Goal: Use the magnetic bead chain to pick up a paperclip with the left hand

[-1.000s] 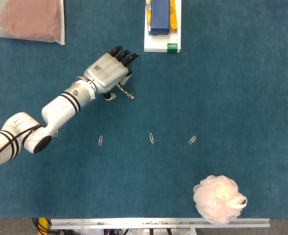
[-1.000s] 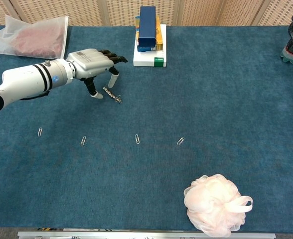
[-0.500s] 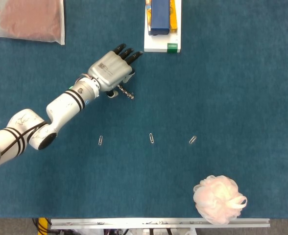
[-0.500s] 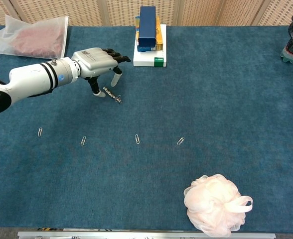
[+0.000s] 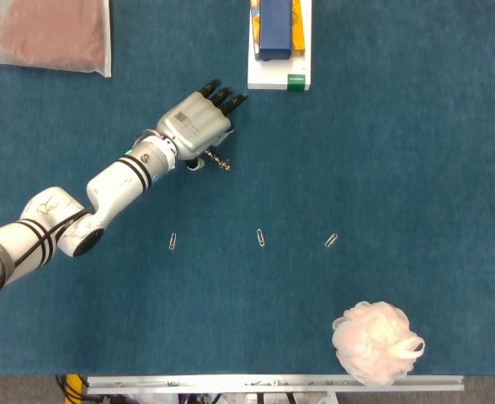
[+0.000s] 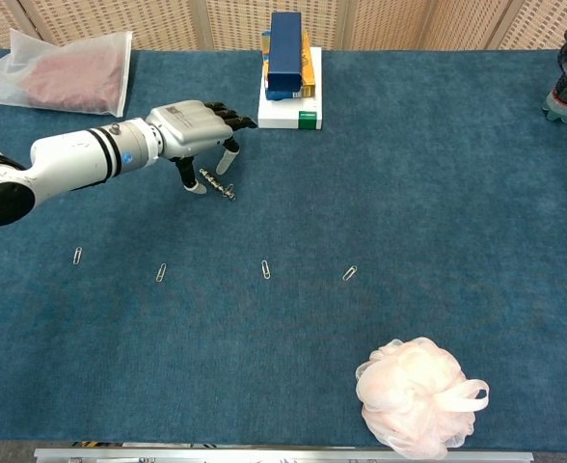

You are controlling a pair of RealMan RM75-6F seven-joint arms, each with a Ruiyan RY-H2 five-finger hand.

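The chain (image 5: 217, 159) (image 6: 217, 183), a short string of small shiny metal beads, lies flat on the blue, carpet-like surface (image 5: 382, 151) (image 6: 438, 174). The left hand (image 5: 199, 126) (image 6: 189, 123), silver-backed with black fingertips, hovers right over its far end, fingers spread and pointing down, holding nothing; whether a fingertip touches the beads I cannot tell. Nearer the front edge, thin wire paperclips lie apart in a loose row: one (image 5: 173, 241) (image 6: 161, 273), a second (image 5: 261, 238) (image 6: 265, 269), a third (image 5: 332, 241) (image 6: 349, 273), and a fourth (image 6: 77, 256) far left in the chest view. Behind the hand stands a white box (image 5: 279, 77) (image 6: 288, 111) stacked with a dark blue box (image 5: 275, 29) (image 6: 285, 43). A fluffy pink mesh pouf (image 5: 375, 342) (image 6: 417, 395) sits at the front right, and a clear bag (image 5: 50, 34) (image 6: 67, 72) of reddish stuff at the back left.
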